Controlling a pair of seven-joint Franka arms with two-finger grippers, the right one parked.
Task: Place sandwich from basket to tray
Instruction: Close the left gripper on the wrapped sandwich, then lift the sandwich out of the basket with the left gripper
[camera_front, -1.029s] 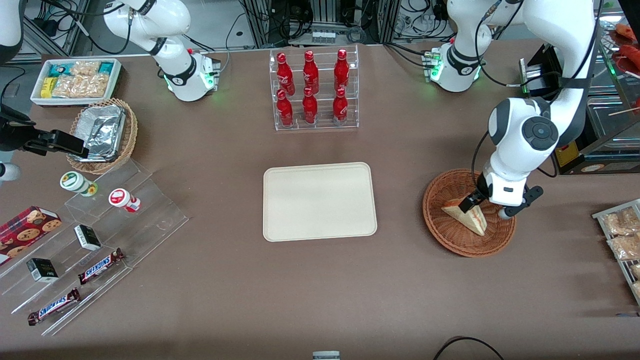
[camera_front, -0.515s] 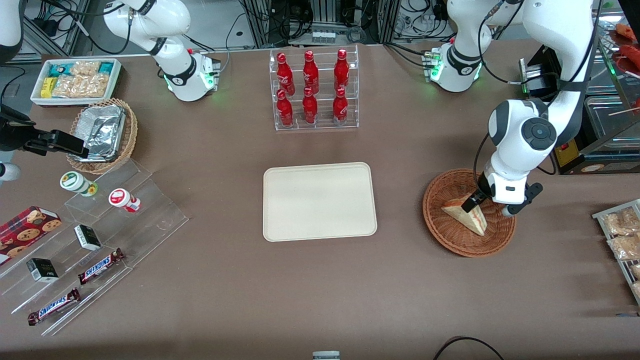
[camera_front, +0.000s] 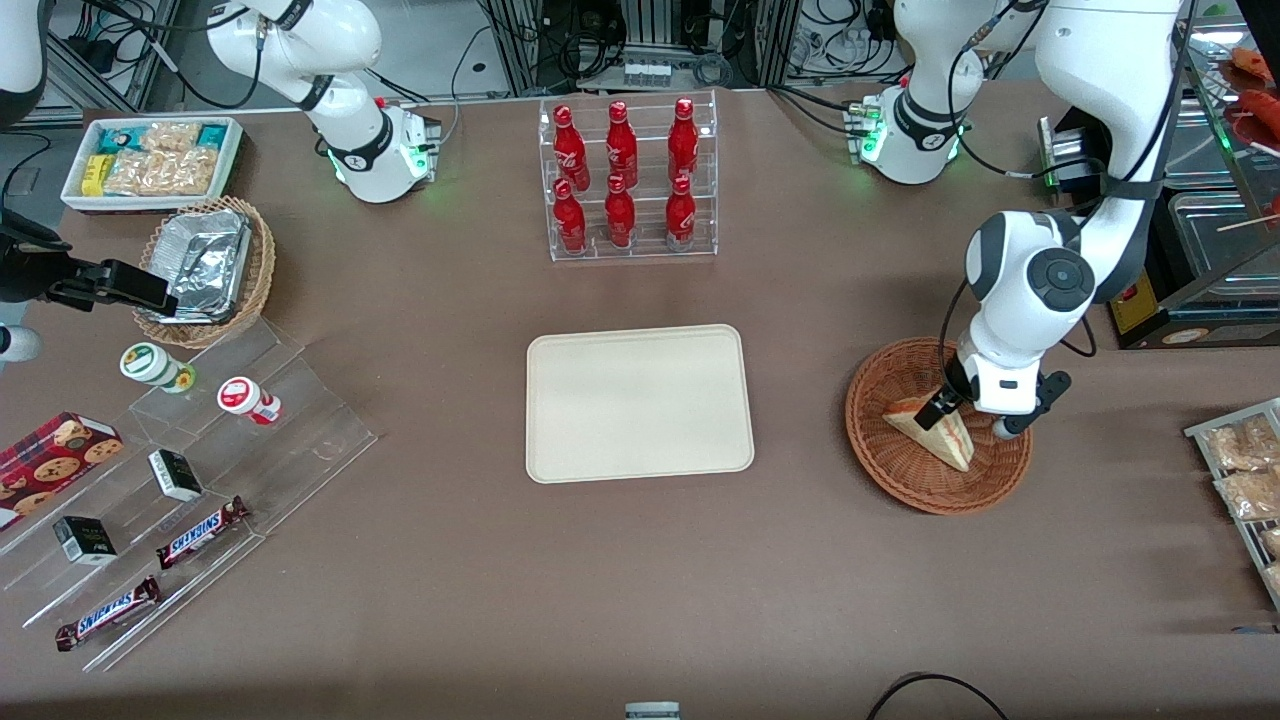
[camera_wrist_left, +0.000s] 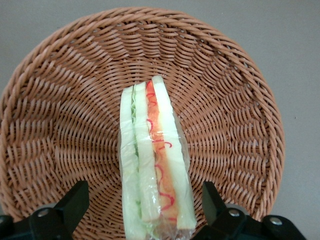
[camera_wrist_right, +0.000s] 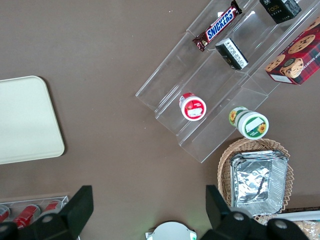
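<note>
Since a second ago your left arm has drawn in slightly toward the tray's end of the basket and dropped a little lower, so the gripper (camera_front: 968, 416) now sits right over the sandwich (camera_front: 935, 432); the sandwich itself has not shifted. You can see in the wrist view that the sandwich (camera_wrist_left: 155, 165) stands on edge in its clear wrap, bread slices outside, green and red-orange filling showing along the edge that faces the camera. Your gripper (camera_wrist_left: 145, 210) is spread wide, one finger (camera_wrist_left: 75, 202) on each side of the wedge with wicker visible between each finger and the bread, so nothing is clamped. The sandwich lies inside the basket (camera_front: 885, 455), resting on the woven floor near its middle, with its pointed end toward the basket rim nearer the front camera. Your basket stands near the working arm's end of the table, well apart from the tray (camera_front: 640, 470), which lies flat at the table's middle. A clear rack of red bottles (camera_front: 625, 180) stands farther from the front camera than the tray.
</note>
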